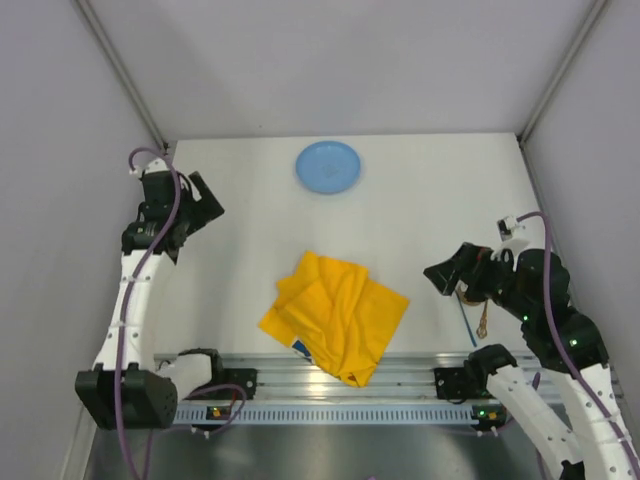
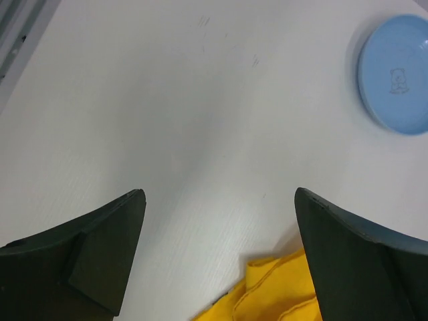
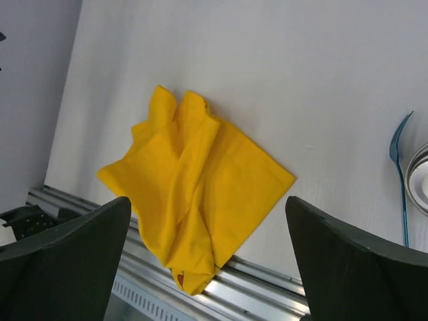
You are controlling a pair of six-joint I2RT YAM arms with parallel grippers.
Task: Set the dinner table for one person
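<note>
The white dinner table (image 1: 430, 190) carries a round blue plate (image 1: 328, 166) at the far middle. A crumpled yellow cloth (image 1: 335, 315) lies at the near middle, and its near corner hangs over the metal rail. My left gripper (image 1: 205, 203) hovers open and empty over the table's left side. In the left wrist view the gripper (image 2: 219, 194) has the plate (image 2: 398, 73) at upper right and the cloth (image 2: 274, 291) just below. My right gripper (image 1: 440, 272) is open and empty, right of the cloth. In the right wrist view the gripper (image 3: 207, 200) faces the cloth (image 3: 194, 180).
A thin blue utensil (image 1: 468, 325) and a brownish one (image 1: 483, 320) lie beneath my right arm. The blue utensil (image 3: 400, 174) lies beside a round metal rim (image 3: 420, 180). Grey walls enclose the table. An aluminium rail (image 1: 420, 372) runs along the near edge.
</note>
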